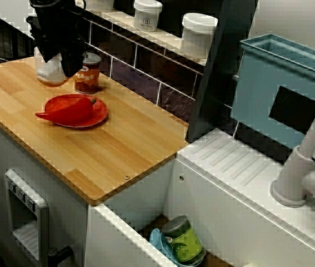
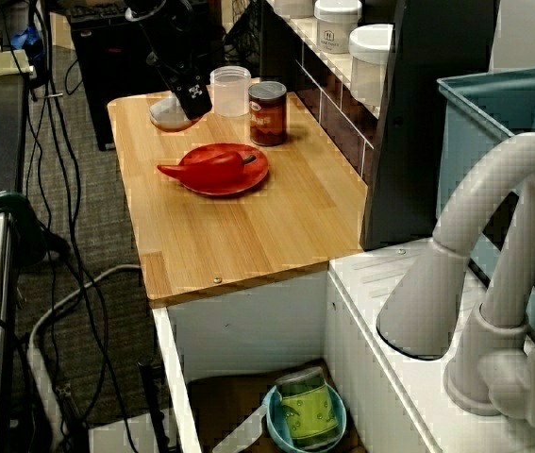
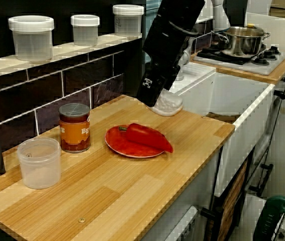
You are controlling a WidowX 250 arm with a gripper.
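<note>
A: Where does the gripper (image 3: 154,96) stand?
B: Over the wooden counter (image 3: 132,201), tilted, its tip right at a whitish rounded thing (image 3: 169,104). In the low view along the counter the tip overlaps that thing's upper edge. The two look to touch.
A: Fingers apart or together?
B: I can't tell that. The black body hides them in the low view, the view over the tap and the view from above the sink.
A: Is the whitish rounded thing off the wood?
B: I'd judge so. It looks to hang at the tip, held up above the counter.
A: What lies around it?
B: Near the gripper, toward the counter's middle, there's a red plate (image 3: 119,143) with a red pepper (image 3: 147,136) lying across it, its tip over the rim. Farther from the gripper, on the side of the tiled wall (image 3: 26,100), a jar (image 3: 75,128) with an orange label stands upright with its lid on. Beyond it, farthest from the gripper, is a clear plastic cup (image 3: 39,161), upright and apparently empty.
A: Anything tipped or spilled?
B: Nothing I can see, and all four stand apart from the gripper.
A: And off the counter?
B: Well away from the gripper, the sink (image 2: 248,330) holds a green can (image 2: 303,408) in a blue bowl (image 2: 272,415), with the tap (image 2: 493,245) beside it. Lidded tubs (image 3: 31,37) line up above the tiled wall
</note>
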